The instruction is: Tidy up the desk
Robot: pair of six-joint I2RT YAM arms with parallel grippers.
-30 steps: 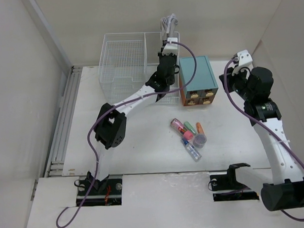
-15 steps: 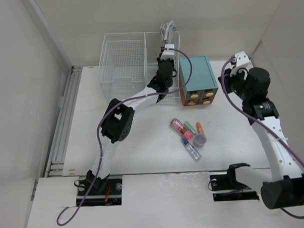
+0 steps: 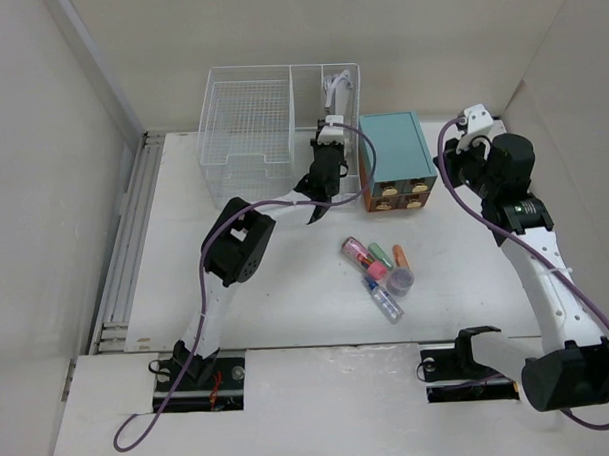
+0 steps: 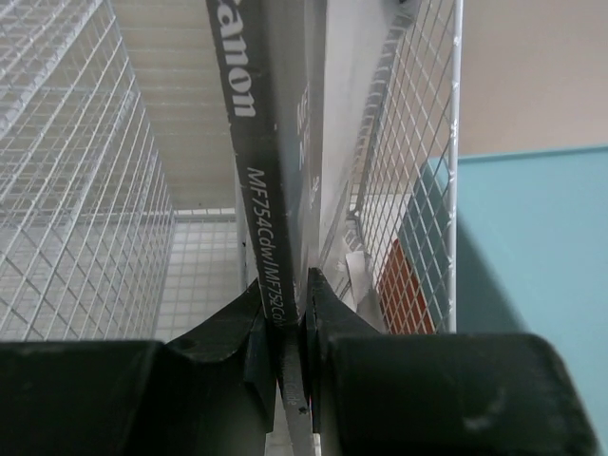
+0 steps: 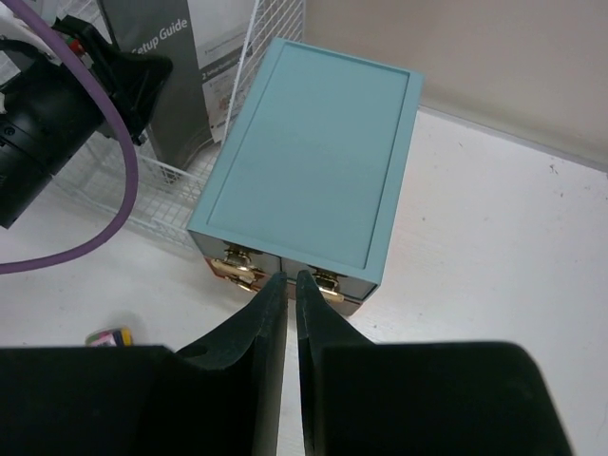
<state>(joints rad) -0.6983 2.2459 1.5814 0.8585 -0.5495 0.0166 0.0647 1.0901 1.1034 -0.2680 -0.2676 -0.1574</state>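
White worktop (image 3: pixel 287 289) carried everything | wire basket (image 3: pixel 246 120) sat back-left | left claw (image 4: pixel 290 318) clenched an upright Canon booklet (image 4: pixel 271 142) in its narrow right section | teal drawer box (image 5: pixel 313 152) stood just beside | right claw (image 5: pixel 285 285) hung above it, pinched shut, empty.

one desk (image 3: pixel 287 289), one wire basket (image 3: pixel 243 130), one teal drawer box (image 3: pixel 394 148), one canon booklet (image 4: pixel 249 142), roughly five loose small items.
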